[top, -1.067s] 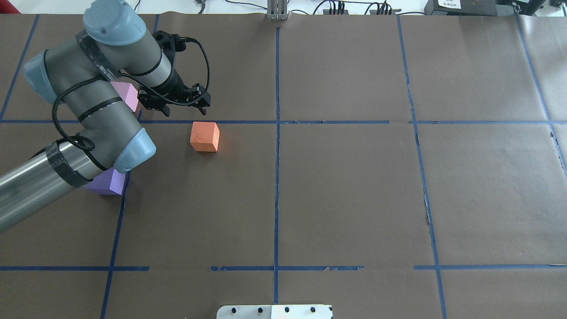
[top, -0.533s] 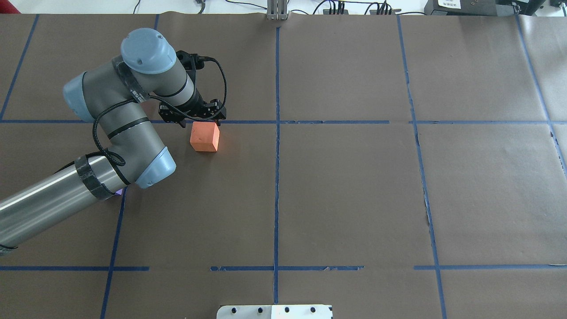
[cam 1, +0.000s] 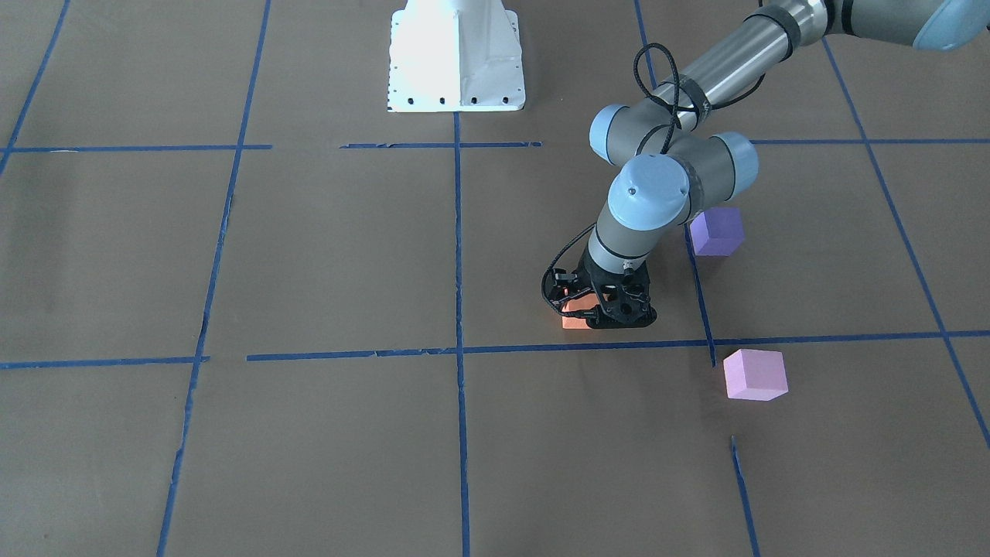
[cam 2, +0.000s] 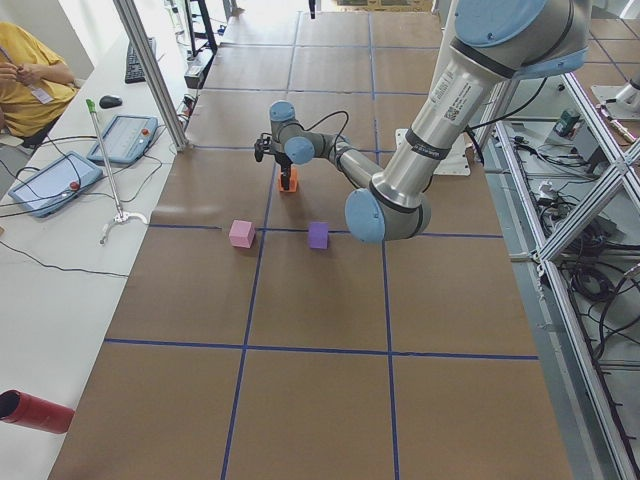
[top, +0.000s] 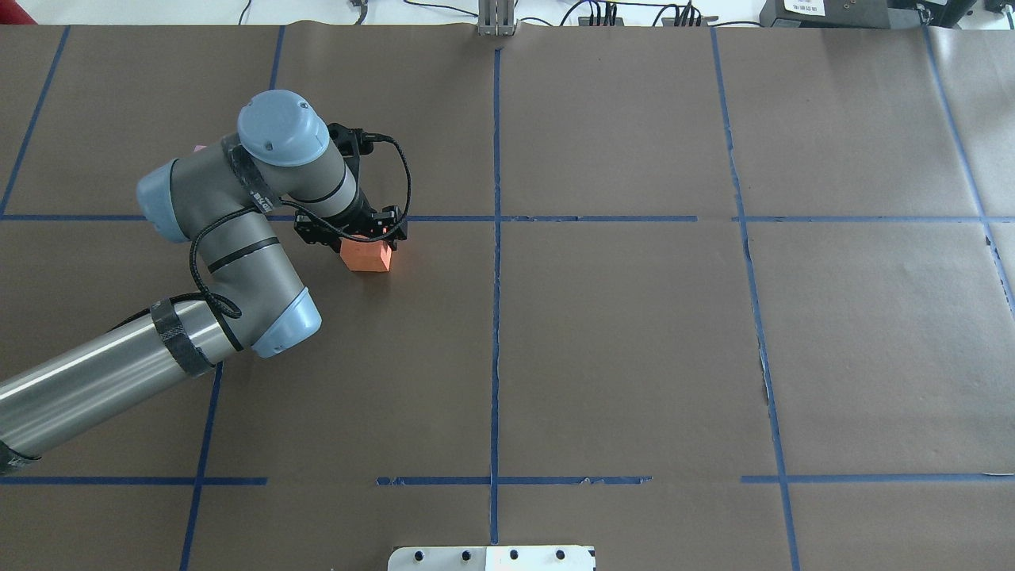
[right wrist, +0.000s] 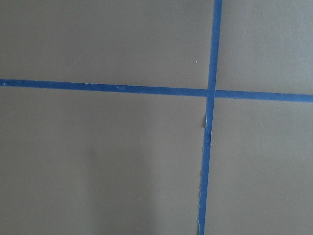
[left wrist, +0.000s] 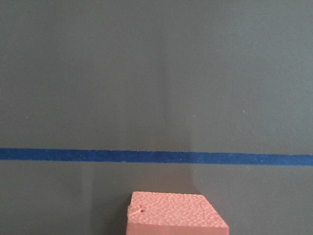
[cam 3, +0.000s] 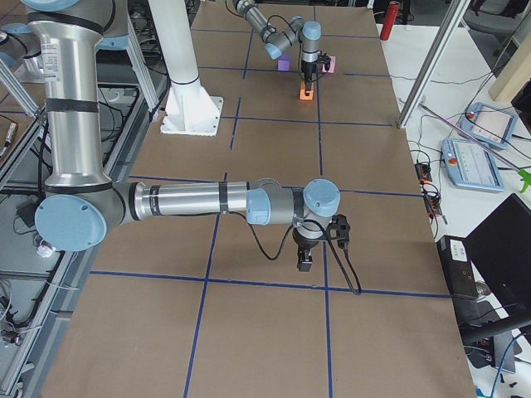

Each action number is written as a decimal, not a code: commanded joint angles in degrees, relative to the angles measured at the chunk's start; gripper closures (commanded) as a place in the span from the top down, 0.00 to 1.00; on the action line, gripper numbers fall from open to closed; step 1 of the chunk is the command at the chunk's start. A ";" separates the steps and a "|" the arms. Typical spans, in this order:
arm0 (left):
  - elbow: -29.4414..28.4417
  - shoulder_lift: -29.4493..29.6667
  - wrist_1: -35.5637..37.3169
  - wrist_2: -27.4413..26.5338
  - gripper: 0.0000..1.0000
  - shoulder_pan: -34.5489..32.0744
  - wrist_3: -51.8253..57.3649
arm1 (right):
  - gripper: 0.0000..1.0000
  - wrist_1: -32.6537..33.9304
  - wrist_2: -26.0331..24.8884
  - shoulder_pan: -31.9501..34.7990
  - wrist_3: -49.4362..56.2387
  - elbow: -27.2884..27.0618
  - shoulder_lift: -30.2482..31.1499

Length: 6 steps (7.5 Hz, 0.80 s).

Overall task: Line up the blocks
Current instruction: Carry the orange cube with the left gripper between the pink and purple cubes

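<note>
The orange block (top: 366, 258) sits on the brown paper just below a blue tape line; it also shows in the front view (cam 1: 571, 314) and at the bottom of the left wrist view (left wrist: 178, 213). My left gripper (top: 358, 240) is open and lowered over it, jaws on either side. The purple block (cam 1: 717, 230) and the pink block (cam 1: 755, 374) lie apart toward my left side; in the overhead view the arm hides the purple one. My right gripper (cam 3: 305, 258) shows only in the right side view, held well above bare paper, so I cannot tell its state.
Blue tape lines (top: 495, 317) divide the table into a grid. The white robot base (cam 1: 456, 54) stands at the table's near edge. An operator in yellow (cam 2: 30, 75) sits beyond the far edge beside tablets.
My left arm has swung right and toward me from beside the pink block and come down over the orange block. The blocks have not moved.
</note>
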State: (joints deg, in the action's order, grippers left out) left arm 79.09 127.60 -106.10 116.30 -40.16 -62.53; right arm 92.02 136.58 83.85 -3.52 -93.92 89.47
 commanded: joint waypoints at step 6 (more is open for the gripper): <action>11.09 -17.89 0.19 6.83 0.44 -10.19 12.66 | 1.00 0.00 0.00 0.00 0.00 -0.03 0.00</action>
State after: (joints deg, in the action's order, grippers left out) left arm 89.23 114.55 -105.72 121.85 -48.17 -54.79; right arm 92.02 136.58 83.85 -3.52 -93.88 89.47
